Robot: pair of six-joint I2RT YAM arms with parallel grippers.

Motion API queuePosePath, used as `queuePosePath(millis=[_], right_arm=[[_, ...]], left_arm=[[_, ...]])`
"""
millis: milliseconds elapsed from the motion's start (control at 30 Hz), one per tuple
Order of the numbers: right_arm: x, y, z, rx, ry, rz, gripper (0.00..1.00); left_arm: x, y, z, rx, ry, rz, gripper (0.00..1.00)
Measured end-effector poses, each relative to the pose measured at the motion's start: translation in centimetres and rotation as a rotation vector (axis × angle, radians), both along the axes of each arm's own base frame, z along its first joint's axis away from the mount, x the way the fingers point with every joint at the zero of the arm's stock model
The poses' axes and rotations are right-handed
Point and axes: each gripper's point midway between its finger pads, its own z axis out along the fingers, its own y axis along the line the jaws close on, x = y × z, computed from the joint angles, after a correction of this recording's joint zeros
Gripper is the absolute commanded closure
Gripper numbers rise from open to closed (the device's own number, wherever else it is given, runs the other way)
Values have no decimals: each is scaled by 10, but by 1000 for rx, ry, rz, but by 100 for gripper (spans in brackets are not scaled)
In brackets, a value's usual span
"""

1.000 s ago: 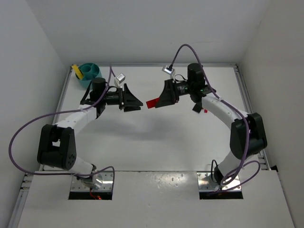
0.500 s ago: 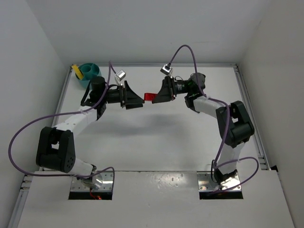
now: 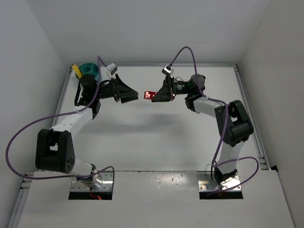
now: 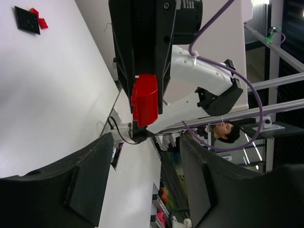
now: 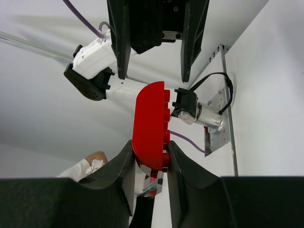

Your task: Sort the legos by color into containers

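You have the red lego (image 3: 150,94) in your right claw (image 3: 156,95), upper centre of the overhead frame.
That claw is clenched on it above the desk (image 3: 156,137). Your left claw (image 3: 132,96) faces it, released, fingers spread, not touching. The teal bowl (image 3: 90,70) sits at upper left.

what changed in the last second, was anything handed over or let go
The right arm folded in, shifting the red lego slightly toward the far edge; the right gripper kept it clamped. The left gripper closed the gap, then drew back left, jaws open, taking nothing. The teal bowl stayed in the far-left corner.
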Motion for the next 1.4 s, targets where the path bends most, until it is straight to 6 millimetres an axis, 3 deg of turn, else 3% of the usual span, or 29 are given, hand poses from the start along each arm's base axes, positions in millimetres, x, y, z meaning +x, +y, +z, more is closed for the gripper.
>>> queuePosePath(millis=[333, 667, 833, 1067, 1200, 1233, 1300, 1400], right_arm=[[-4, 4, 0, 0, -1, 13, 100], [-14, 14, 2, 4, -22, 49, 100], [-17, 17, 5, 10, -48, 62, 100], [-18, 19, 2, 9, -73, 67, 100], [-14, 21, -6, -16, -87, 64, 73], [-13, 21, -9, -32, -87, 63, 60], [-9, 20, -12, -60, -100, 42, 45], [-1, 13, -17, -123, -131, -26, 39]], left_arm=[[-6, -8, 2, -2, 15, -30, 35], [-21, -34, 3, 10, -5, -106, 41], [-22, -37, -3, 22, 5, -115, 53], [-22, -37, -3, 30, -12, -115, 80], [-18, -34, -9, 46, -8, -100, 93], [-17, -33, -11, 57, -10, -94, 93], [-14, -31, -12, 77, -20, -86, 97], [-2, -27, 1, 122, -103, -49, 100]])
